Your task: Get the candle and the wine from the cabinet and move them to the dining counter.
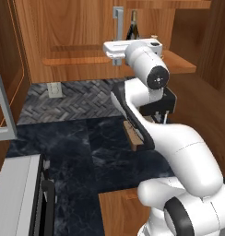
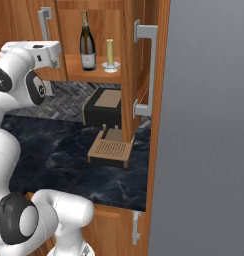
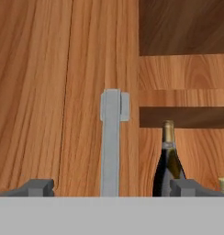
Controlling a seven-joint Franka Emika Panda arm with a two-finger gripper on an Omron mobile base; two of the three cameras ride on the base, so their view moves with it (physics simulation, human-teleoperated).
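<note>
The arm reaches up and forward, its hand level at the cabinet [image 2: 139,60], and the gripper [image 3: 111,187] has its tips spread wide on either side of the left door's grey handle [image 3: 111,142], touching nothing. The wine [image 2: 87,42] stands upright, neck up, on the shelf [image 2: 89,74] behind the open right door, with the candle [image 2: 110,54] upright just to its right.
</note>
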